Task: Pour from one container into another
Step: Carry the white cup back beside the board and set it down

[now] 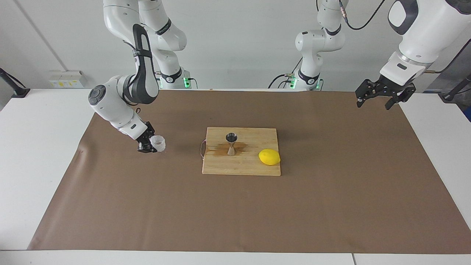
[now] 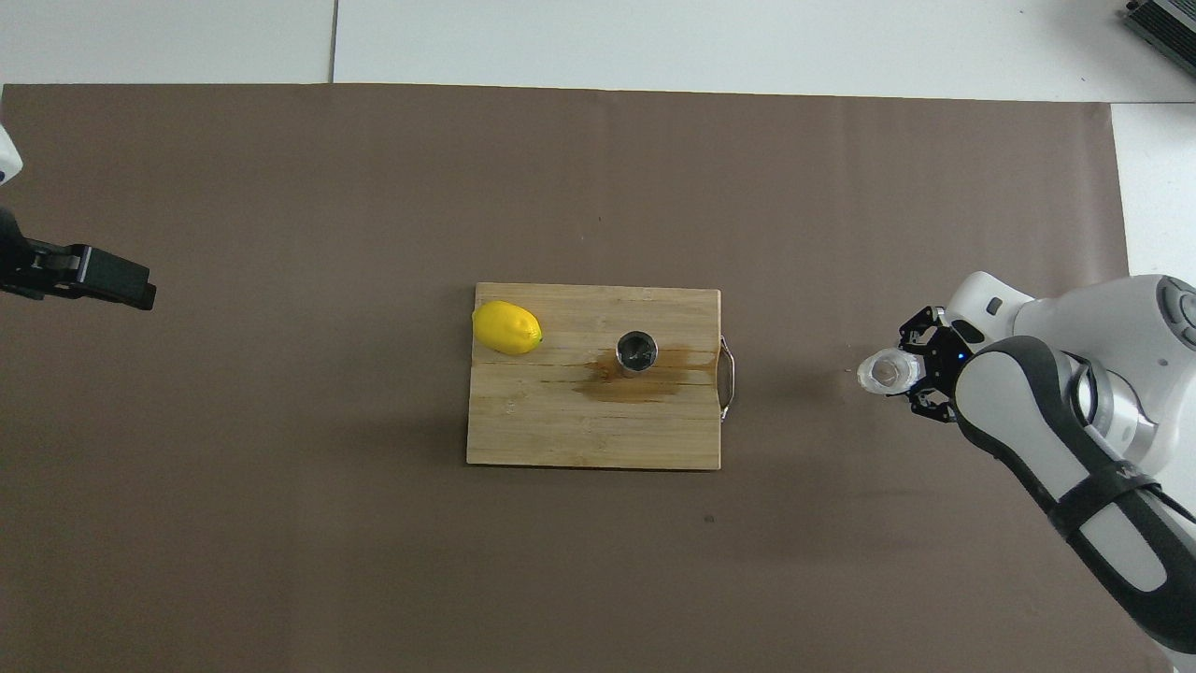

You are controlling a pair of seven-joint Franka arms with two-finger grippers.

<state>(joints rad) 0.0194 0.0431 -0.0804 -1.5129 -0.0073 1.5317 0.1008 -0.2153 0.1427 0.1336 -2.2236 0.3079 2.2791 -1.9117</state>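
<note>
The right gripper (image 1: 152, 144) is clamped on the small faceted, frosty glass tumbler (image 1: 158, 142), low over the matte brown paper (image 1: 331, 191) toward the right arm's end of the table. Well apart from it, the shiny hourglass-shaped steel jigger (image 1: 231, 144) stands upright on a grainy wooden cutting board (image 1: 243, 167) beside a dark wet stain (image 2: 645, 385) and a smooth yellow lemon (image 1: 269, 157). The left gripper (image 1: 384, 96) waits with fingers apart, over the paper's edge. I can read no writing.
</note>
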